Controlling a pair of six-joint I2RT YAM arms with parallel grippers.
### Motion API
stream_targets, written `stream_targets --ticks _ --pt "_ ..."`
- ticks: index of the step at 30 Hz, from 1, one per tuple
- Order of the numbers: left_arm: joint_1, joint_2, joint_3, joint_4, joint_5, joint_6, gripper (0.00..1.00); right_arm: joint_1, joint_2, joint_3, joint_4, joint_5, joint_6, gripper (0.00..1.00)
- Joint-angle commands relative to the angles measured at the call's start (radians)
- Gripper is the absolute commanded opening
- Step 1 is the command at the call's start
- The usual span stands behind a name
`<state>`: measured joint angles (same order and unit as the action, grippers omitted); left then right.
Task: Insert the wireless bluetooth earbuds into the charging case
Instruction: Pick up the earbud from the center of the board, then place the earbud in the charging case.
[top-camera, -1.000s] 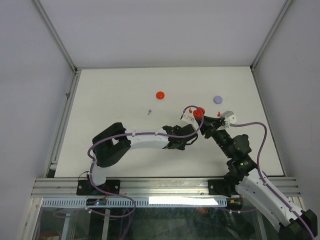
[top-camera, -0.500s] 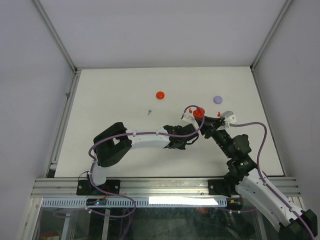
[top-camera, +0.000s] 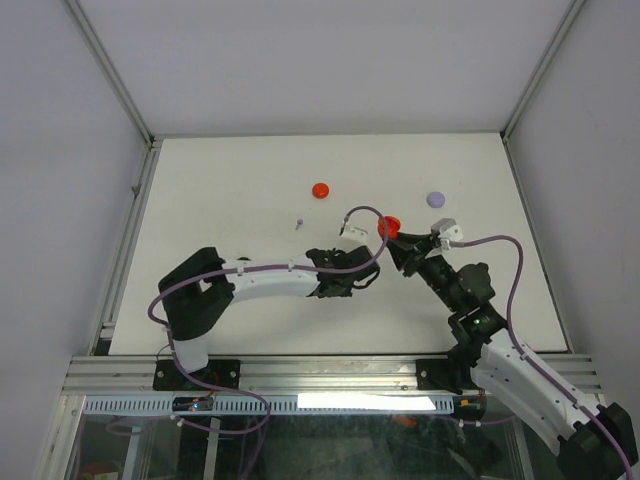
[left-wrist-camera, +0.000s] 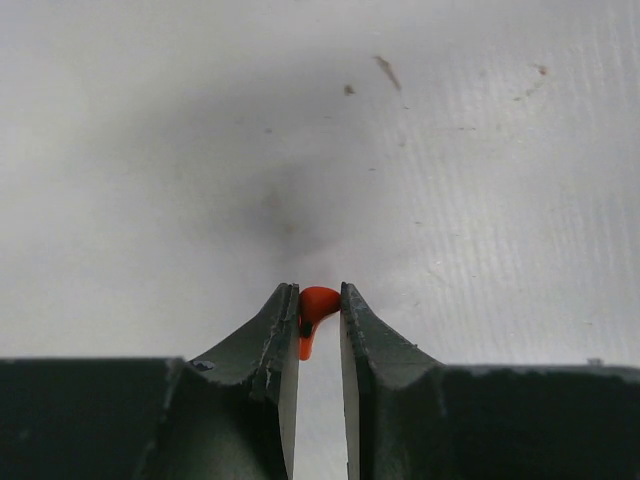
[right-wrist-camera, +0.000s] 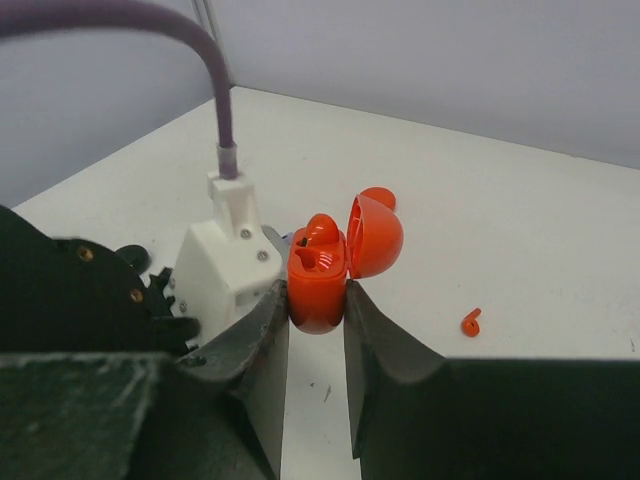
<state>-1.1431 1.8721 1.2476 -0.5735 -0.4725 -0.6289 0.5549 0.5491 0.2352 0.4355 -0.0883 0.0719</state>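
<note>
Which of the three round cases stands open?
The red round plastic case gripped by the right claw: its lid is flipped up. The other red disc and the lavender disc lie closed on the table.

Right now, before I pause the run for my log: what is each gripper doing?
Left gripper: shut on a red earbud.
Right gripper: shut on the red charging case, its lid open.
</note>
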Motion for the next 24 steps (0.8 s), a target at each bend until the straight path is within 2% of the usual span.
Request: stream_targets --ticks 1,11,17,24 --pt "0.023 -0.171 -0.043 0.004 -0.125 -0.055 0.13 -0.003 0.037 -0.003 0.158 -0.054 0.014 0.00" --pt "0.026 -0.453 -0.085 0.078 -0.263 -0.072 0.15 0.007 0.197 -0.060 0.487 -0.178 0.026 0.00" --pt "0.024 -0.616 -0.145 0.271 -0.214 0.004 0.15 0.051 0.309 -0.064 0.687 -0.239 -0.017 0.00" --pt "0.017 -0.721 -0.199 0.472 -0.165 0.064 0.16 0.107 0.420 -0.025 0.783 -0.241 -0.045 0.00"
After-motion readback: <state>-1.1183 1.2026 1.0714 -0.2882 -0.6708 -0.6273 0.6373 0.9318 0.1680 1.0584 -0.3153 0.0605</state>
